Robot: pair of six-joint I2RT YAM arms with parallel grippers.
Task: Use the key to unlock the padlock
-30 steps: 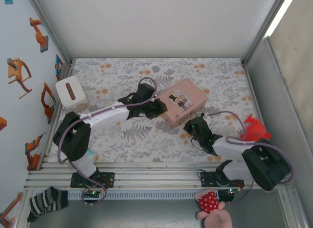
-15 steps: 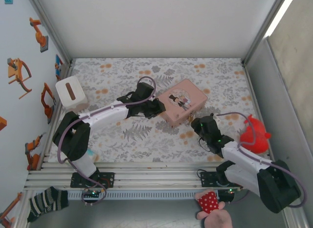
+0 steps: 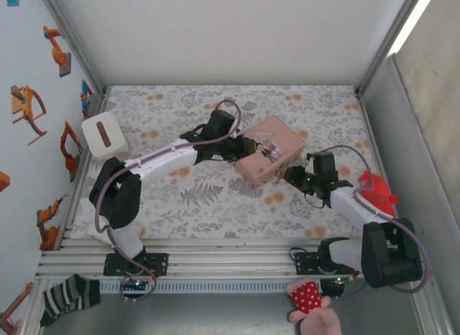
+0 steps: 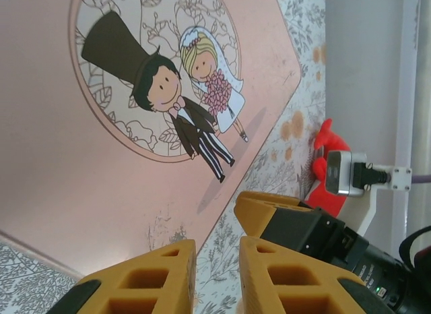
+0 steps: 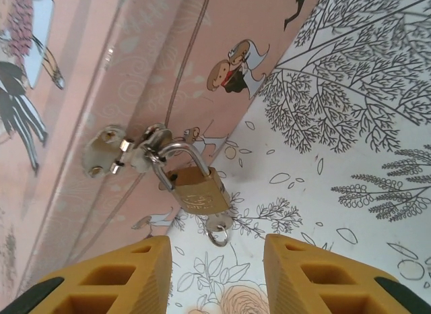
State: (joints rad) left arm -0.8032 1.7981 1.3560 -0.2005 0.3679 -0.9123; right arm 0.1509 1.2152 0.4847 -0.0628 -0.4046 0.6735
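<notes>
The small brass padlock (image 5: 197, 187) hangs by its silver shackle from the hasp (image 5: 128, 149) on the front wall of the pink box (image 3: 269, 148). A silver key (image 5: 219, 226) with a small ring sticks out of the padlock's underside. My right gripper (image 5: 217, 260) is partly open, its fingers on either side of the key and just short of it, touching nothing. In the top view my right gripper (image 3: 291, 175) sits at the box's near right side. My left gripper (image 4: 217, 257) hovers over the box lid's edge, its jaws a narrow gap apart with nothing between them.
A red soft toy (image 3: 375, 190) lies against the right wall behind the right arm. A white tissue box (image 3: 104, 137) stands at the far left. The box rests on a floral cloth (image 3: 215, 198) with free room in front and at the left.
The right arm has swung toward the right wall, turning its gripper to face the box's lock side. The left gripper has moved forward and right, over the box lid.
</notes>
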